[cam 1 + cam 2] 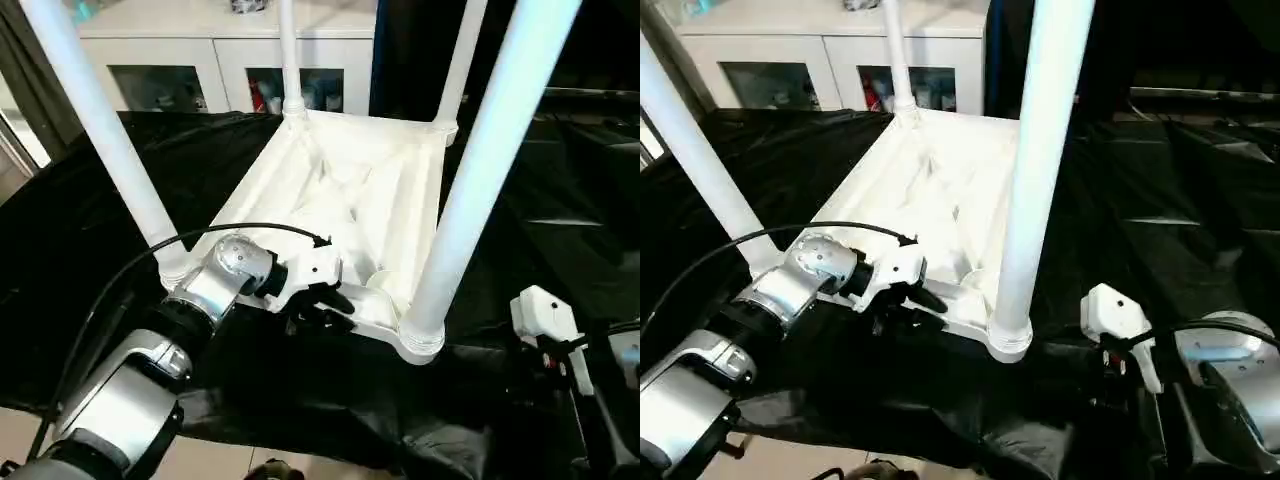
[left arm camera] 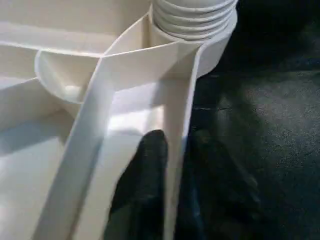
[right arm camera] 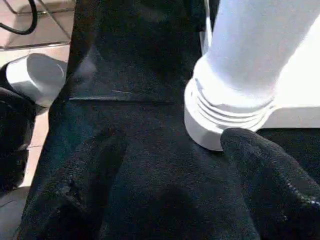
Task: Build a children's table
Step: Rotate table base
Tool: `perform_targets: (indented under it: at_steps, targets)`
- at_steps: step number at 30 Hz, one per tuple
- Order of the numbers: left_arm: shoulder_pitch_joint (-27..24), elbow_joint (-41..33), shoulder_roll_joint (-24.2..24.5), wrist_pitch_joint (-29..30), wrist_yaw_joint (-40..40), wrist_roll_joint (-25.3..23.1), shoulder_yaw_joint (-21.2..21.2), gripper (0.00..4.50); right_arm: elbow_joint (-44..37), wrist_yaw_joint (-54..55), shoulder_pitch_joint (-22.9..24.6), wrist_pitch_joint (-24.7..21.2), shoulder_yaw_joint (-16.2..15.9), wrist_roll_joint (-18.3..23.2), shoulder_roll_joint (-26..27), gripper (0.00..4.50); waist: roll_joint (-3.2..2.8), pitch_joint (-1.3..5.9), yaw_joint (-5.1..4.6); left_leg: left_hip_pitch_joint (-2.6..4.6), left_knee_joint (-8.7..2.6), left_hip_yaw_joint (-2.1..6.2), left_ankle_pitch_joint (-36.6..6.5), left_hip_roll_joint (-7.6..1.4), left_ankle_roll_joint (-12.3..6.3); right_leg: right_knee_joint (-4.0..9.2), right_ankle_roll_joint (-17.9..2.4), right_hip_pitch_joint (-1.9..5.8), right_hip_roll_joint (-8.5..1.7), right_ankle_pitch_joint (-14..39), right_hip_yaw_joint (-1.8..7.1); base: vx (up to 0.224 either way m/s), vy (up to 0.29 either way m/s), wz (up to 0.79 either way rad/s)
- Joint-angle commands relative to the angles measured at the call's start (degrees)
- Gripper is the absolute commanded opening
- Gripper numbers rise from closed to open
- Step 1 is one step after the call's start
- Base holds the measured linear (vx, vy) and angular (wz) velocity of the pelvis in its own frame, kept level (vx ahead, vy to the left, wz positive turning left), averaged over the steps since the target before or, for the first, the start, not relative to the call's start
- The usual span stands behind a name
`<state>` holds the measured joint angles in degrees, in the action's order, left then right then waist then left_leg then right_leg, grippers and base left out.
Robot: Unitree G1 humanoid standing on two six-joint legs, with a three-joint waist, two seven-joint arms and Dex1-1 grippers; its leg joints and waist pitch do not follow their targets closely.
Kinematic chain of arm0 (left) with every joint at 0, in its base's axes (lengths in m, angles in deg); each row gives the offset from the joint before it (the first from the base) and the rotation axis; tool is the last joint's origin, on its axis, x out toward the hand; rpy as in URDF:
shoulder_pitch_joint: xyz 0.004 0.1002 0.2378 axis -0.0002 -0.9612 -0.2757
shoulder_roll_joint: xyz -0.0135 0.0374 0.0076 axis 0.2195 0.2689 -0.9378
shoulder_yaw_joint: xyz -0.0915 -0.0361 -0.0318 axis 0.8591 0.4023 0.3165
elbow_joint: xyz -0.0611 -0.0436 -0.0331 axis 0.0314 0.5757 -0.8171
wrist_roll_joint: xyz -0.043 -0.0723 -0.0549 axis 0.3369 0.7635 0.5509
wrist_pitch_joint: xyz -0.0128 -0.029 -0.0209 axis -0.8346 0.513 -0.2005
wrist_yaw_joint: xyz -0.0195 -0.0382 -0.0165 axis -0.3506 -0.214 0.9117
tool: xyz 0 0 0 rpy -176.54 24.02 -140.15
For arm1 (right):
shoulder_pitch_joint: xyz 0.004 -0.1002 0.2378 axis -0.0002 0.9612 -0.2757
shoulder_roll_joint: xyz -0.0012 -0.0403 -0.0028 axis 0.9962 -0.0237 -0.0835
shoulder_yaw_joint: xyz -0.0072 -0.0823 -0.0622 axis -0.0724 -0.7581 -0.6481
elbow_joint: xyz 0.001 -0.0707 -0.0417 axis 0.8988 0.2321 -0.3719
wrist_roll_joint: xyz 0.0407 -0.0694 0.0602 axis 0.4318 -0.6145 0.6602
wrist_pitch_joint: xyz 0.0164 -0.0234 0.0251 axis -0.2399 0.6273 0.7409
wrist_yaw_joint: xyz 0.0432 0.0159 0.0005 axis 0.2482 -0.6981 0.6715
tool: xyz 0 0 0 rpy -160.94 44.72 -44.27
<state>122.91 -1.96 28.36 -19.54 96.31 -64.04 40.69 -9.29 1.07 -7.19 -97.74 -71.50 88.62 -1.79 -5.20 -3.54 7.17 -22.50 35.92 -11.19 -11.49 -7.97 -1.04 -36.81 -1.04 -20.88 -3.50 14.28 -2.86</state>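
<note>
We read the upturned white plastic children's table, four legs seated, as rim-pinched by the left gripper for steadying on the black-draped tabletop, while the right gripper waits spread beside a corner socket.

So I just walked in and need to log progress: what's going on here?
A humanoid robot is assembling a white children's table, which lies upside down on a black-draped work surface with all four legs standing up in its corner sockets. The left claw straddles the table's near rim, one black finger on each side of the wall. The right claw is open, beside the nearest leg's socket.
</note>
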Motion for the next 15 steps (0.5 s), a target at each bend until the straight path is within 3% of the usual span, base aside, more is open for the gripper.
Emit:
perform_targets:
  at_steps: [1, 2, 3, 4, 8, 9, 10, 11, 13, 14, 15]
  targets:
    - [0.71, 1.11, 0.02, -1.15, 0.56, -0.69, 0.29, 0.59, -1.98, -0.78, 0.08, -0.04, -0.32, -0.03, -0.72, 3.63, 1.51, 4.08, 0.18, 0.99, -3.62, 3.27, -5.62, -6.10, -7.19, 4.81, -14.31, 2.12, -6.85, 1.22, 3.00, 0.000, 0.000, 0.00]
    - [0.83, 1.70, -0.16, -1.58, 0.51, -1.13, -0.04, 0.59, -2.01, -1.00, 0.11, -0.01, -0.30, -0.06, -0.90, 3.63, 1.52, 4.13, 0.21, 0.98, -3.58, 3.27, -5.55, -6.09, -7.26, 4.82, -14.23, 2.15, -6.90, 1.13, 3.00, 0.000, 0.000, 0.00]
    - [1.00, 2.74, -0.61, -2.38, 0.14, -1.74, -0.26, 0.51, -1.80, -1.32, 0.00, 0.05, -0.30, 0.05, -1.07, 3.63, 2.88, 3.99, 0.08, 0.83, -3.66, 3.10, -4.98, -5.99, -7.73, 4.81, -13.92, 2.19, -6.78, 0.95, 2.98, 0.000, 0.000, 0.00]
    - [1.10, 3.44, -0.94, -2.89, -0.08, -2.13, -0.39, 0.51, -1.63, -1.74, -0.24, 0.09, -0.44, 0.08, -1.31, 3.63, 2.36, 3.99, 0.23, 0.90, -3.59, 3.14, -4.72, -6.02, -7.95, 4.82, -13.59, 2.01, -6.88, 1.76, 2.93, 0.000, 0.000, 0.00]
    - [1.21, 5.57, -2.21, -4.43, -1.33, -3.20, -0.27, 0.17, -0.76, -2.61, -1.49, 0.59, -1.20, -0.41, -1.53, 3.63, 2.40, 3.94, 0.15, 0.93, -3.61, 3.17, -4.55, -6.11, -8.45, 4.87, -13.09, 1.88, -6.82, 2.32, 2.92, 0.000, 0.000, 0.00]
    - [1.19, 5.68, -2.44, -4.26, -1.54, -3.10, -0.02, 0.13, -0.65, -2.62, -1.90, 0.46, -1.22, -0.31, -1.50, 3.63, 3.48, 3.82, -0.04, 0.72, -3.68, 3.11, -4.11, -6.06, -8.76, 4.74, -13.00, 2.02, -6.86, 1.97, 2.91, 0.000, 0.000, 0.00]
    - [1.16, 5.60, -2.55, -3.96, -1.63, -2.92, 0.20, 0.10, -0.61, -2.59, -2.17, 0.35, -1.23, -0.23, -1.44, 3.63, 3.08, 3.75, -0.04, 0.73, -3.66, 3.13, -3.87, -6.08, -8.92, 4.81, -13.01, 1.89, -6.99, 2.12, 2.88, 0.000, 0.000, 0.00]
    - [1.09, 5.26, -2.77, -3.33, -1.95, -2.44, 0.77, 0.05, -0.59, -2.52, -2.68, 0.13, -1.02, 0.12, -1.25, 3.63, 3.29, 3.76, -0.18, 0.76, -3.67, 3.07, -3.82, -6.06, -8.95, 4.78, -12.99, 1.87, -6.91, 2.13, 2.86, 0.000, 0.000, 0.00]
    - [0.90, 4.46, -2.75, -2.24, -2.43, -1.67, 1.83, 0.05, -0.48, -1.83, -3.07, 0.30, -0.41, 0.52, -0.68, 3.63, 4.97, 3.30, -0.85, 0.67, -3.88, 2.97, -3.99, -6.04, -9.39, 4.92, -12.89, 1.78, -6.86, 2.96, 2.80, 0.000, 0.000, 0.00]
    - [0.71, 3.93, -2.54, -1.63, -2.85, -1.32, 2.44, 0.05, -0.23, -0.98, -3.36, 0.65, -0.03, 0.49, -0.09, 3.63, 4.33, 3.52, -0.64, 0.75, -3.77, 3.09, -3.71, -6.07, -9.17, 4.66, -13.00, 1.79, -7.06, 3.00, 2.87, 0.000, 0.000, 0.00]
    - [0.54, 3.57, -2.40, -1.43, -3.21, -1.29, 2.62, 0.05, -0.03, -0.44, -3.47, 0.70, 0.19, 0.50, 0.27, 3.63, 4.58, 3.28, -0.90, 0.64, -3.89, 3.06, -3.84, -5.96, -9.10, 4.90, -12.92, 1.67, -7.01, 3.85, 2.84, 0.000, 0.000, 0.00]
